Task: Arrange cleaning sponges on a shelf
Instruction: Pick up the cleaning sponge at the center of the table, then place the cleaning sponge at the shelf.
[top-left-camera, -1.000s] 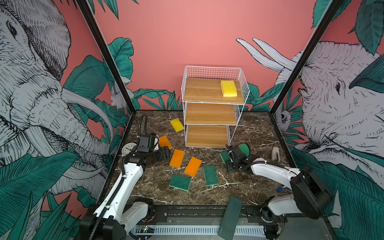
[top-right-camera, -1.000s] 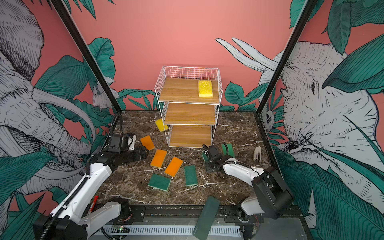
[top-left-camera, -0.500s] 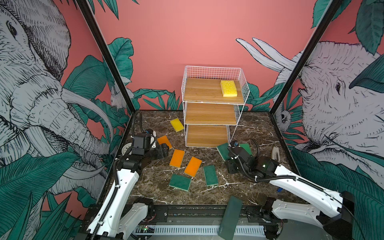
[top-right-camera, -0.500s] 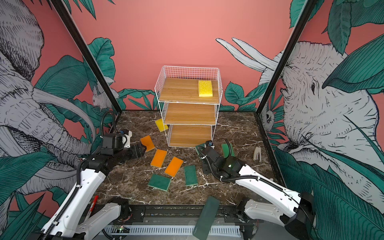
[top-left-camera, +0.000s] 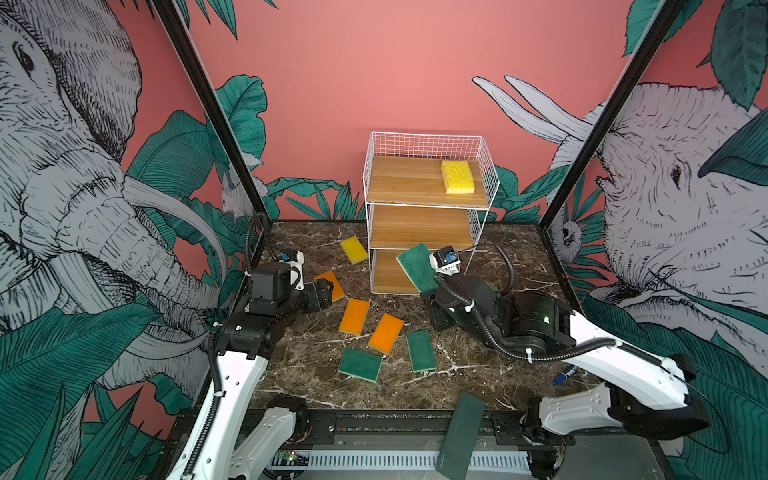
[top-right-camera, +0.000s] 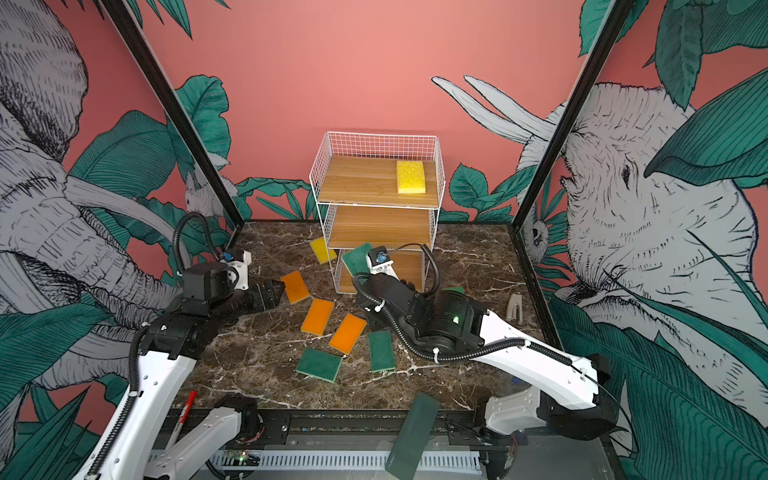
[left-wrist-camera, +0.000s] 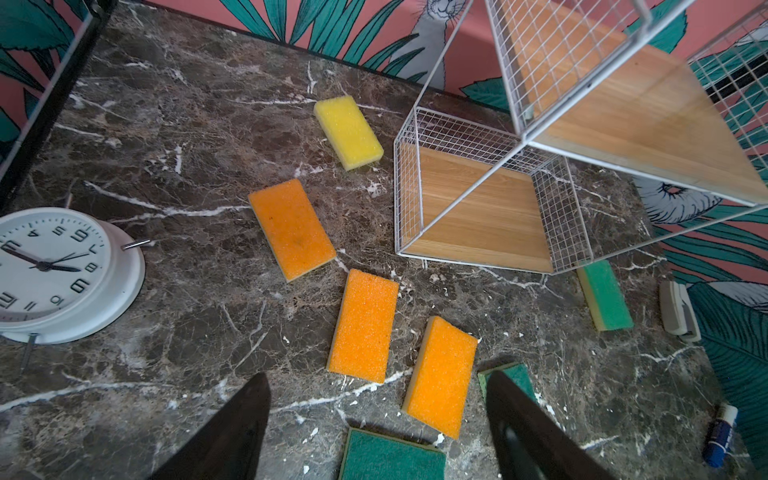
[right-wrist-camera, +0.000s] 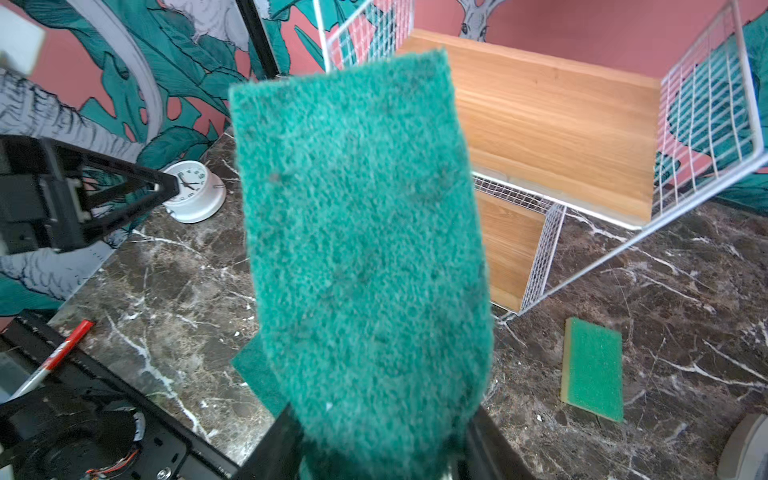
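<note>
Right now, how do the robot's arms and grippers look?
The left arm and right arm have white shells near the base, black outer joints and ribbed black cable conduits. The left gripper and right gripper are black with tapered fingers.

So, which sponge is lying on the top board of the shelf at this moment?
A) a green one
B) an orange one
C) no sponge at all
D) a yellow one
D: a yellow sponge lies flat on the top board of the shelf, while the green sponge is held in the air in front of the lowest tier.
</note>
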